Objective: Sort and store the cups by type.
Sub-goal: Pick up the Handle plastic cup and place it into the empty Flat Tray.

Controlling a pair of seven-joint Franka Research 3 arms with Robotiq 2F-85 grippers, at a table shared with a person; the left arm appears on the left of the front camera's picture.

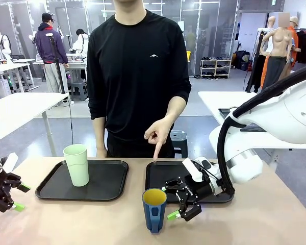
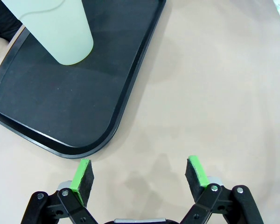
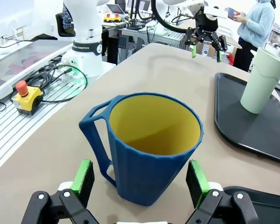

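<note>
Beige tabletop (image 1: 255, 219) in a busy workshop, with two black trays side by side near its far edge. On the left tray (image 1: 112, 186) stands the tumbler (image 1: 76, 164), pale mint green, upright and toward the tray's left half. Just in front of the right tray (image 1: 160, 176), on the bare table, stands the mug (image 1: 154, 209), dark blue with a yellow inside, upright, its handle seen on its left in the right wrist view. A person in a black top stands at the far side, one hand (image 1: 159, 133) pointing a finger down at the right tray. The right gripper (image 1: 182, 204) lies low beside the mug, jaws wide open; in its wrist view the green pads (image 3: 84, 173) flank the mug without touching it. The left gripper (image 1: 10, 196) hovers at the table's left edge, near the left tray's corner, jaws wide open and holding nothing.
</note>
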